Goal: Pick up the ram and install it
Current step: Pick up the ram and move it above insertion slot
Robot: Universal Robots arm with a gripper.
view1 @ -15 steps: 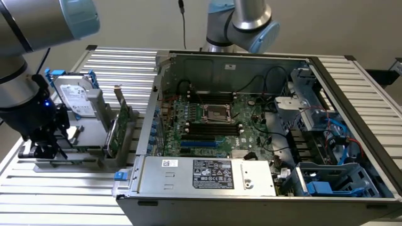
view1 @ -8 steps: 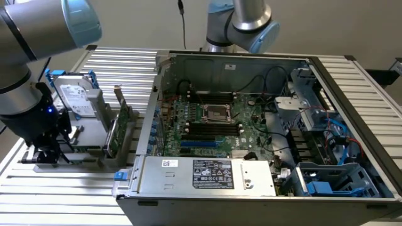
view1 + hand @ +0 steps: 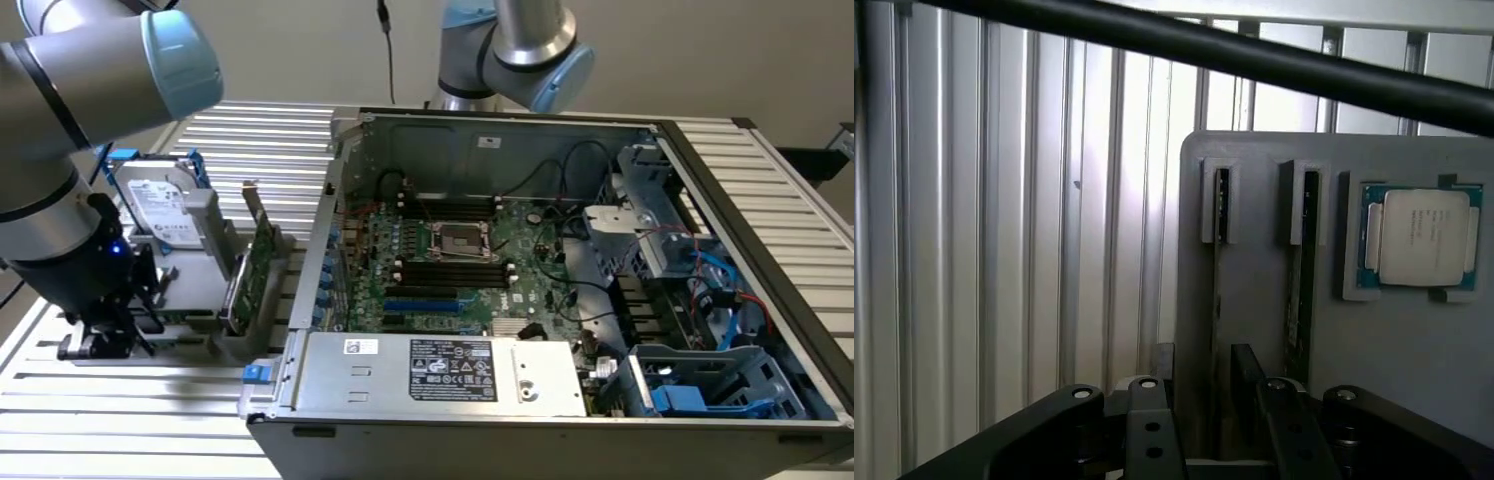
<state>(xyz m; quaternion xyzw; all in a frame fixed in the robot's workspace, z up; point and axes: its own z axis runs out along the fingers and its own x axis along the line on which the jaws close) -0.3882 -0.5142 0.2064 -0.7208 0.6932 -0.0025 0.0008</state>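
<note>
Claw (image 3: pixel 1214 440) hovering spread over gray holder (image 3: pixel 1254 160); ram (image 3: pixel 1221 210) sitting edgewise in it, long axis running out between fingers (image 3: pixel 1146 430).

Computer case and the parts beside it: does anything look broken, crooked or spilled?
Nothing stands out. The case lies open with its board in place. In the grey holder, the processor sits square in its recess, and the card stands in its slot. The open gripper hovers over the holder.
</note>
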